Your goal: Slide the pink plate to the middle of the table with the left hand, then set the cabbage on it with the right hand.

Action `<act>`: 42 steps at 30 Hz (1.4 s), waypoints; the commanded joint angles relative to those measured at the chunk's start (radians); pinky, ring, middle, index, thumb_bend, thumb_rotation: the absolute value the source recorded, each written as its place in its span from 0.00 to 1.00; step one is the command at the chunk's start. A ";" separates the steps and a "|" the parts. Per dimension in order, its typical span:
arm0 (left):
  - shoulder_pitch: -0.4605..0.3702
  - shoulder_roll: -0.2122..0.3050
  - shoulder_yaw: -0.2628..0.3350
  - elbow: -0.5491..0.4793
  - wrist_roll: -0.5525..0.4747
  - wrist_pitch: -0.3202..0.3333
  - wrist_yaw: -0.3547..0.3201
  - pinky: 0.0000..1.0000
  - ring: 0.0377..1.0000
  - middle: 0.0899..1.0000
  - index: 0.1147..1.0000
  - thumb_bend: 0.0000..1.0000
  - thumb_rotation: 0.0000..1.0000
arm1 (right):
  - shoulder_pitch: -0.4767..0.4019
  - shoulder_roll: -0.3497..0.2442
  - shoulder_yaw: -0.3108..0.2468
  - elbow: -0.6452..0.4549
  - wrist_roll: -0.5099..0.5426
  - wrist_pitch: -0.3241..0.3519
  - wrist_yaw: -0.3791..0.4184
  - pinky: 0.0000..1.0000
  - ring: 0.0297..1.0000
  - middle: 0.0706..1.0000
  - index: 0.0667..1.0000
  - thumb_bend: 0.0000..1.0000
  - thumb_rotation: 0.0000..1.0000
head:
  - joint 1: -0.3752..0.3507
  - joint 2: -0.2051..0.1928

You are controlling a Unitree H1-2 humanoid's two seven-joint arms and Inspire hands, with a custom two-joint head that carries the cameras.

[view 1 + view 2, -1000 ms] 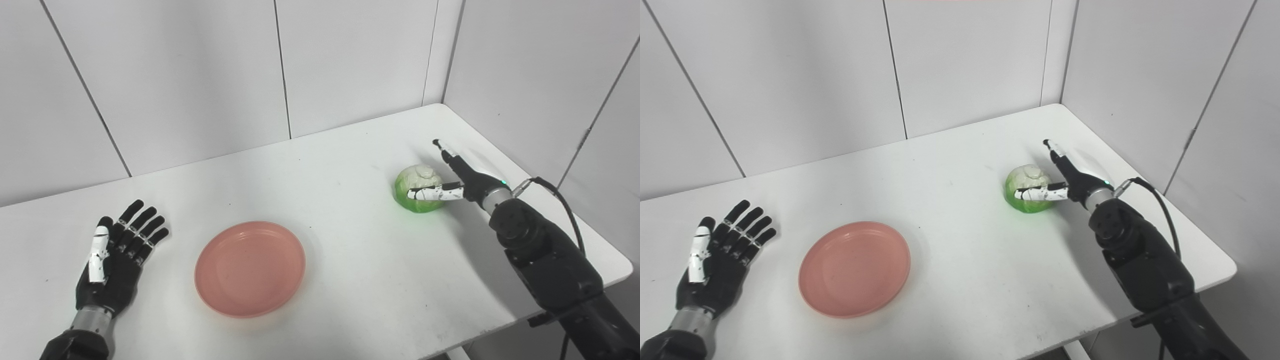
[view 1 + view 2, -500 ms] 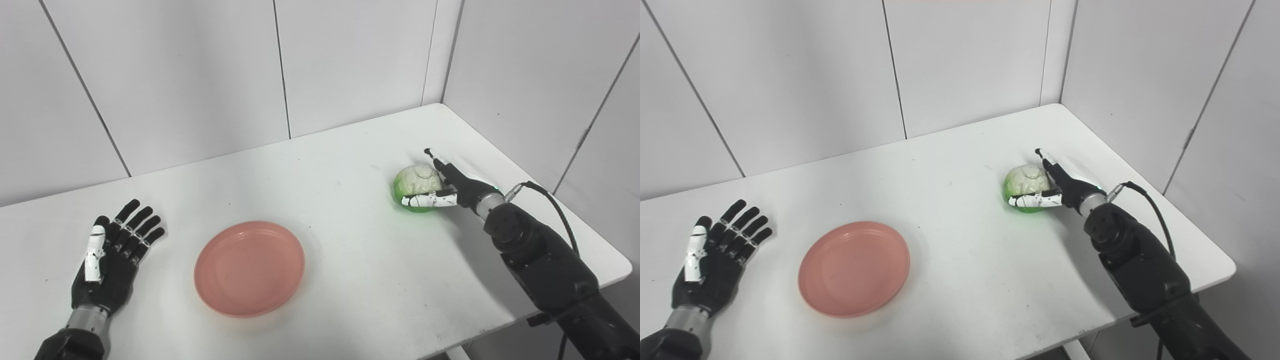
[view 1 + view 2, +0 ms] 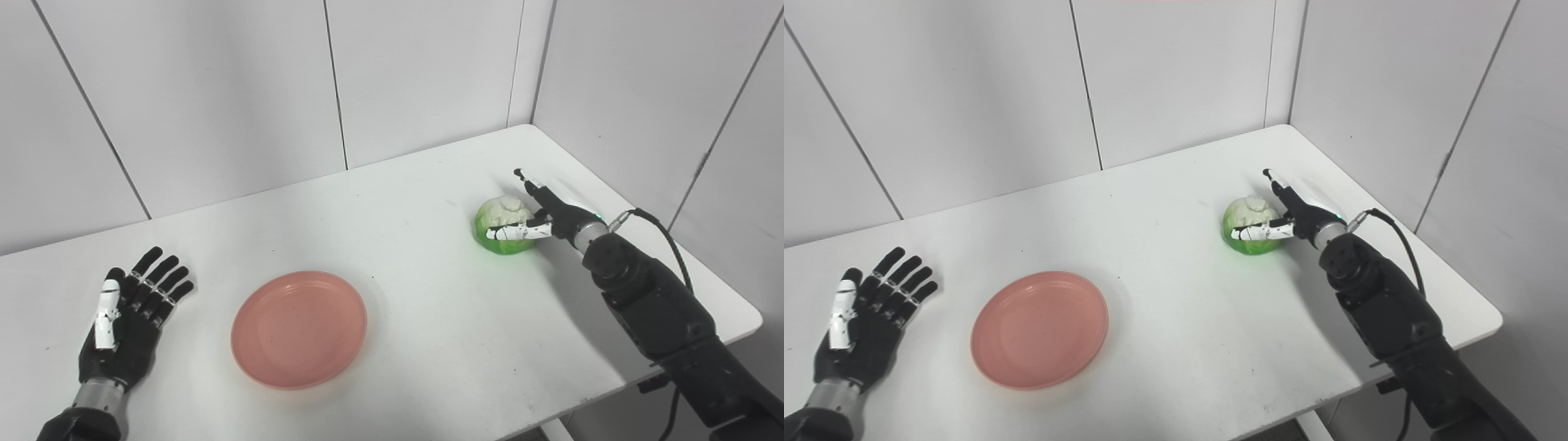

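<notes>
cabbage [image 3: 503, 225] – green, pale top | right hand [image 3: 542, 214] cupping it, grip unclear | left hand [image 3: 125, 318] spread, empty

Your pink plate [image 3: 299, 329] looks smooth matt plastic; cabbage [image 3: 503, 224] glossy and crinkled; surface [image 3: 404, 294] smooth, faintly shiny white; hands hard black-and-white plastic.

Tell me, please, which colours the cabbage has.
The cabbage is bright green below and pale cream on top; the left eye view shows it best.

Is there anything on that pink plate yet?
Empty. The pink plate shows only its bare inside; the cabbage sits on the table far to its right.
</notes>
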 commanded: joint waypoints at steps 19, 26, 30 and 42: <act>0.072 -0.002 -0.007 0.019 0.016 0.040 0.009 0.77 0.78 0.77 0.77 0.52 0.87 | -0.107 0.008 0.098 0.160 0.003 -0.083 0.031 0.81 0.86 0.89 0.91 1.00 0.38 | 0.007 0.009; 0.076 -0.003 -0.007 0.002 0.014 0.048 0.011 0.78 0.79 0.78 0.77 0.52 0.87 | -0.109 0.029 0.093 0.159 0.029 -0.078 0.042 0.77 0.79 0.81 0.83 0.99 0.22 | 0.009 0.010; 0.078 -0.006 -0.007 -0.008 0.016 0.051 0.018 0.78 0.79 0.78 0.77 0.53 0.86 | -0.110 0.031 0.120 0.160 -0.014 -0.051 0.024 0.68 0.70 0.72 0.73 0.92 0.12 | 0.012 0.008; 0.089 -0.014 -0.009 -0.056 0.013 0.076 0.033 0.77 0.78 0.77 0.76 0.53 0.87 | -0.104 0.044 0.113 0.166 -0.041 -0.017 -0.016 0.43 0.44 0.43 0.48 0.53 0.00 | 0.021 0.001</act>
